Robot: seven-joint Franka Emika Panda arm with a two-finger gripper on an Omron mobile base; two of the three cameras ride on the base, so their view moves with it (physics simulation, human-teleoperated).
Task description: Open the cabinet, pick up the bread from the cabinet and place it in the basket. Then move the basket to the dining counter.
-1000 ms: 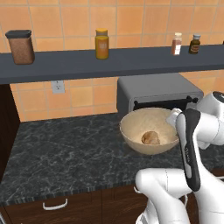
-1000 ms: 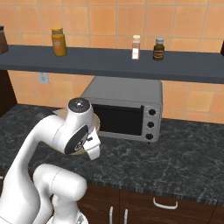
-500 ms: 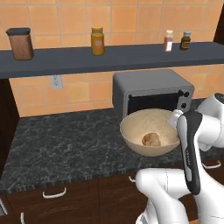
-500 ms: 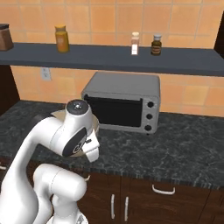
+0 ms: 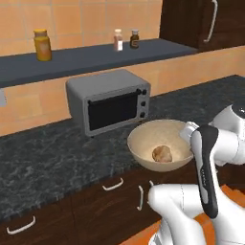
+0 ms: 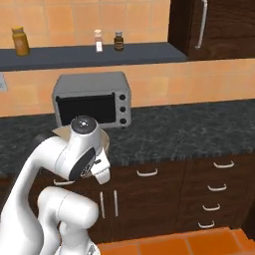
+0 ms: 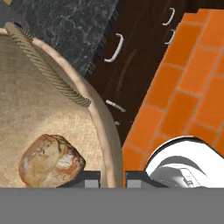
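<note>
In the left base view the white arm is seen rising from the lower right of the frame, its forearm upright and its wrist bent toward the right rim of the basket (image 5: 162, 139), which is held out past the counter's front edge, over the dark drawers. In the hand view the gripper (image 7: 113, 178) sits at the bottom centre, its two finger tips drawn in narrowly, one on each side of the basket's wall (image 7: 105, 135), so the rim is clamped between them. One bread (image 5: 162, 153) is seen lying inside the basket, near its middle; in the hand view it (image 7: 50, 160) appears at the lower left, close to the wall and just beside the finger tips. One rope handle (image 7: 48, 70) is seen along the basket's rim. In the right base view the basket (image 6: 62, 130) is mostly hidden behind the arm's joint at centre left. One grey toaster oven (image 5: 108, 99) stands on the black marbled counter (image 5: 52, 158), behind the basket. On the shelf (image 5: 95, 55) three containers are counted: one orange-yellow jar (image 5: 42, 45) at upper left and two small bottles (image 5: 126, 39) near the upper centre.
</note>
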